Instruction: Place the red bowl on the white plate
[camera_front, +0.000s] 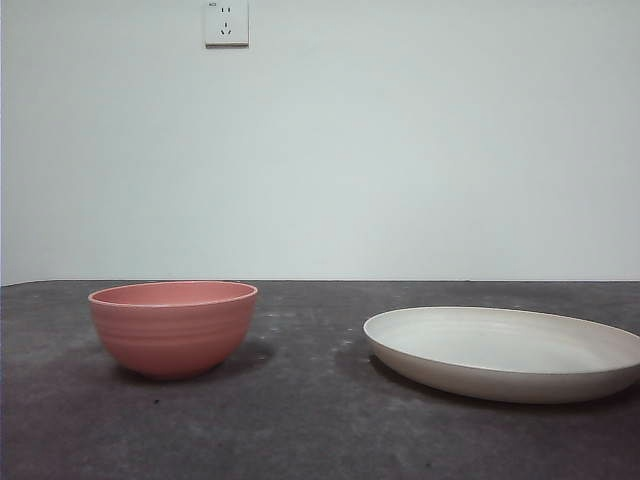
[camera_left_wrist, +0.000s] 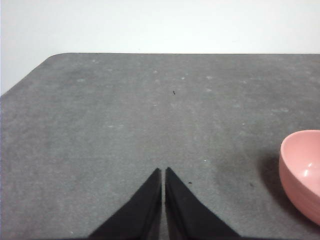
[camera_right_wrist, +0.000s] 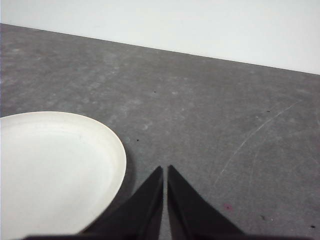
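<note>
Coral-red and matte, the bowl (camera_front: 173, 327) stands upright on the dark grey surface (camera_front: 300, 420), well apart from the plate (camera_front: 505, 352), which lies flat and empty. Nothing touches either one.

Both tools wait away from the work. The left tool (camera_left_wrist: 163, 172) hangs over bare surface with its jaws together; the bowl shows at the edge of its wrist view, near but not under it. The right tool (camera_right_wrist: 165, 170) also has its jaws together and sits just beside the plate's rim, holding nothing. Neither arm shows in the front view.

The bowl looks light and stiff, probably plastic or a similar moulded material, so it should lift easily and not deform under a pinch. Its side is rounded and tapers toward a narrow foot, with faint ridges; a squeeze across the outer wall would likely slip off. The sounder hold is on the rim, one jaw inside and one outside the wall, where the lip is thin and fairly upright. The matte finish should give some friction. Held by one side it may tilt, so a firm pinch and a level carry matter.

The left tool is the nearer one, and it must open before it can take the rim.
</note>
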